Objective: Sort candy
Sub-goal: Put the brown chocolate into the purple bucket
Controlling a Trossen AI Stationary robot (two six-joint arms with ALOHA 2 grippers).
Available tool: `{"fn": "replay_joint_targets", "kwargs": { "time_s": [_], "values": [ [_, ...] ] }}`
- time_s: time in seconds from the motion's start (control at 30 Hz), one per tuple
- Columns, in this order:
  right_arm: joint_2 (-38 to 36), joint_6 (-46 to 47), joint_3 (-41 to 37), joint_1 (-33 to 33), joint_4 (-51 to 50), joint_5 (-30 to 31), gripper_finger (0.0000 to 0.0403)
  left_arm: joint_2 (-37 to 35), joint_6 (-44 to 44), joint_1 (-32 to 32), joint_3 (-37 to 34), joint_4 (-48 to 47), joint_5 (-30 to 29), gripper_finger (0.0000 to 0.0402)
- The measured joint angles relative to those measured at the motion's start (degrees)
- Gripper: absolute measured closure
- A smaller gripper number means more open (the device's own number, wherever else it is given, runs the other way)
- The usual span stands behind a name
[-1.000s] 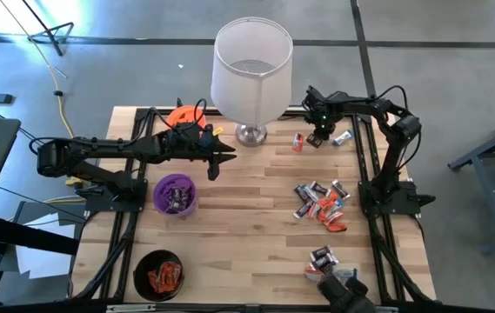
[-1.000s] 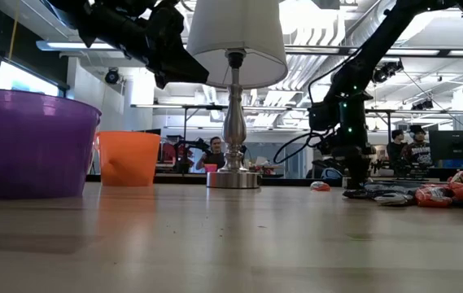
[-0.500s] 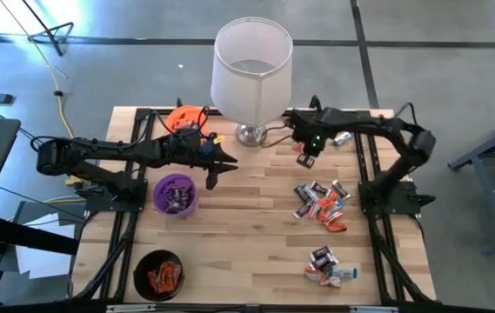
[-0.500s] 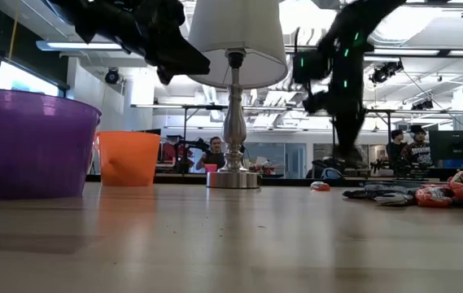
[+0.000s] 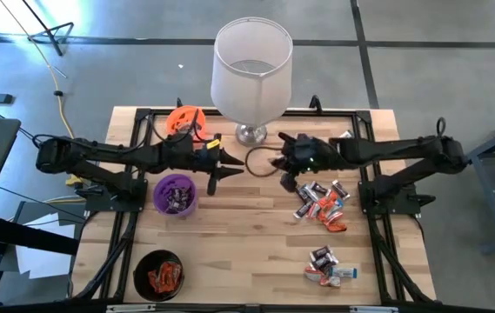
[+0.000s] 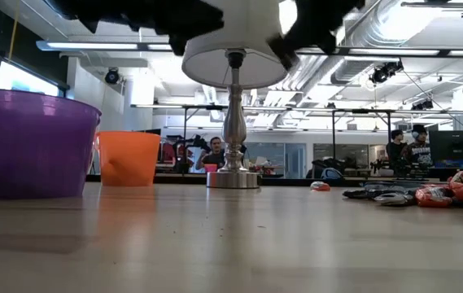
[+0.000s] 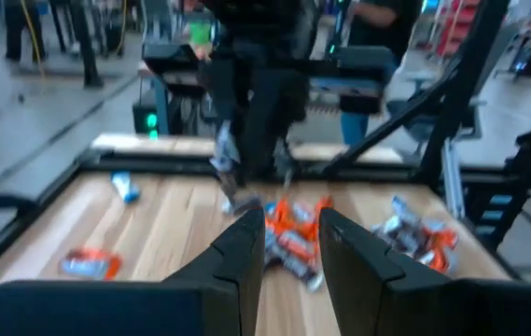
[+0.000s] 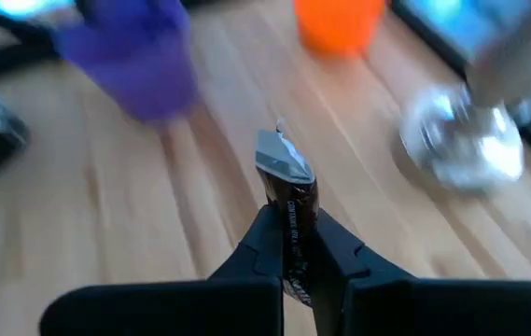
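Right pincer [image 8: 291,245] is clamped on one dark brown candy [image 8: 289,191] with a silver end, sticking up out of the fingers. In the high view that right pincer [image 5: 284,163] sits mid-frame, just below and right of the lamp base [image 5: 249,134], above the wood and off the surface as far as the low view shows.

Left pincer [image 5: 225,165] is mid-frame too, left of the right one, tips pointing toward it, near but apart. Left wrist view shows its fingers [image 7: 243,245] slightly apart with nothing between them.

Rest of the candy:
- main pile [image 5: 319,203] right of centre, mixed orange-red, dark and silver wrappers, lying on the tabletop [image 5: 247,252]
- small cluster [image 5: 326,265] lower right
- one silver piece [image 5: 345,135] near the upper right edge of the tabletop, partly hidden by the right arm

Cups:
- purple cup [image 5: 175,194] left of centre, dark-wrapped pieces inside
- black cup [image 5: 159,275] lower left, orange-red pieces inside
- orange cup [image 5: 184,119] upper left, beside the lamp shade [image 5: 251,69]; can't tell what's inside

Low view: purple cup [image 6: 29,142] at far left, orange cup [image 6: 128,158] next to it, pile [image 6: 426,193] at far right edge. People visible in the room behind the tabletop.
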Motion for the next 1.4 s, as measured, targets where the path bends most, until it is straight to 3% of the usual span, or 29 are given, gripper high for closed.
{"fn": "replay_joint_targets", "kwargs": {
  "time_s": [0.2, 0.47, 0.97, 1.4],
  "values": [
    [0.84, -5.7, 0.0, 6.1, 11.81, 6.14, 0.0398, 0.0, 0.98, -1.6, 0.0, 5.3, -2.61, 0.0309],
    [2.03, -11.0, 0.08, 7.23, 19.41, 8.49, 0.0398, 0.0, 3.06, -2.67, 0.0, 7.49, -4.9, 0.0309],
    [3.5, -12.76, 0.0, 6.77, 21.44, 9.02, 0.0398, 0.02, 13.8, -3.07, 0.0, 7.77, -4.89, 0.0281],
    [5.9, -16.47, 0.0, 6.77, 27.25, 7.59, 0.0398, 0.02, 13.76, -3.02, 0.0, 9.18, -5.11, 0.0263]
  ]
}}
